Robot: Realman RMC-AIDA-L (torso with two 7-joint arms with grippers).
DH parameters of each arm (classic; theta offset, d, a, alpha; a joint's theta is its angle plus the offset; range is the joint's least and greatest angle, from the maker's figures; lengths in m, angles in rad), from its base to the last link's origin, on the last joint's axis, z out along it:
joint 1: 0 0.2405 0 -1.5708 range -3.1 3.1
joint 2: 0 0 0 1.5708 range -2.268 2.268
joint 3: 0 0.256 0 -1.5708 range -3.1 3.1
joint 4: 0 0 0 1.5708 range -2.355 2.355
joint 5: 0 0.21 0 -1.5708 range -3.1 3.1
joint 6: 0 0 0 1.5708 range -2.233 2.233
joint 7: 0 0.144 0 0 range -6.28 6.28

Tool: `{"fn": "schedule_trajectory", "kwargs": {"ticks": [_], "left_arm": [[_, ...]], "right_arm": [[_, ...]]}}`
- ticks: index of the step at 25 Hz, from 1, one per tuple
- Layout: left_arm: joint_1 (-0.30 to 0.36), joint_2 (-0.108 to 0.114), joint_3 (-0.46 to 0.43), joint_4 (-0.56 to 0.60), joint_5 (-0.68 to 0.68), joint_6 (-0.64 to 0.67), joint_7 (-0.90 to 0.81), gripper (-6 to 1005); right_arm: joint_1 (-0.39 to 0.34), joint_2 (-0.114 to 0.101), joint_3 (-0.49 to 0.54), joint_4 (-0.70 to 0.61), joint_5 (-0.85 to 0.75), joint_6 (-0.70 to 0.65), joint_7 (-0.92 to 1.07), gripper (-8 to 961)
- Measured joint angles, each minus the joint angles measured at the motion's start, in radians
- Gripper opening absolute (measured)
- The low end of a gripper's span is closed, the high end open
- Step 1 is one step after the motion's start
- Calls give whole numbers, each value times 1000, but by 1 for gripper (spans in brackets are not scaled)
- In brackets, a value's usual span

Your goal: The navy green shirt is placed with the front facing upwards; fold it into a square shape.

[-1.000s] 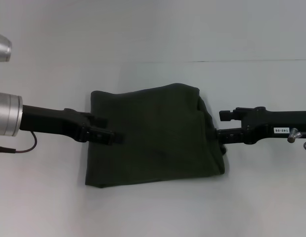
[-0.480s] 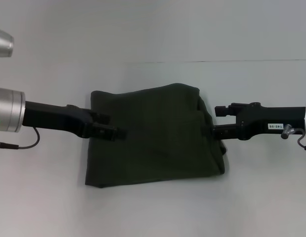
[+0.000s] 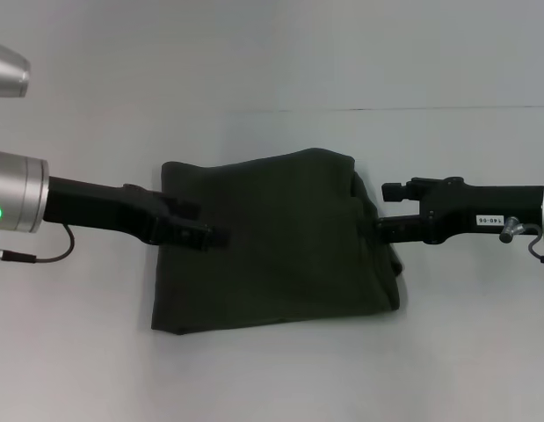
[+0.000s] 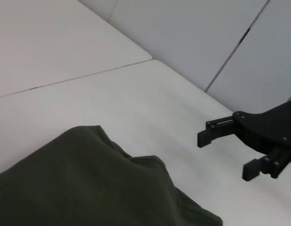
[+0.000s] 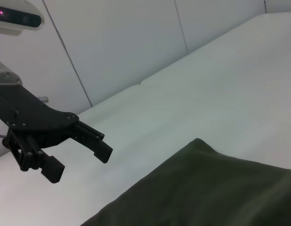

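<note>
The navy green shirt (image 3: 272, 251) lies folded into a rough square in the middle of the white table, with no print showing. My left gripper (image 3: 217, 236) hovers over the shirt's left edge. The right wrist view shows it (image 5: 79, 164) open and empty above the table. My right gripper (image 3: 375, 227) is at the shirt's right edge, where the cloth bunches in a few layers. In the left wrist view it (image 4: 224, 157) is open with nothing between its fingers. Shirt cloth fills the near part of both wrist views (image 4: 79, 188) (image 5: 206, 188).
The white table (image 3: 272, 378) surrounds the shirt on all sides. A seam (image 3: 386, 109) runs across its far part. Pale wall panels (image 5: 126, 42) stand behind the table in the wrist views.
Both arms have moved inward toward the shirt: the left gripper slid right over the left edge, and the right gripper slid left to the right edge. The shirt has not moved.
</note>
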Motion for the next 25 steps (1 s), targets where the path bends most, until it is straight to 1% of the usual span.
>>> {"fn": "schedule_trajectory", "kwargs": {"ticks": [5, 11, 25], "left_arm": [[0, -1, 16, 2, 0, 22, 29, 933], [1, -9, 29, 20, 1, 28, 37, 933], [6, -9, 29, 26, 0, 25, 33, 933]], "right_arm": [[0, 0, 4, 0, 0, 0, -1, 940], [0, 0, 4, -1, 0, 2, -1, 940], [0, 0, 3, -1, 0, 3, -1, 940]]}}
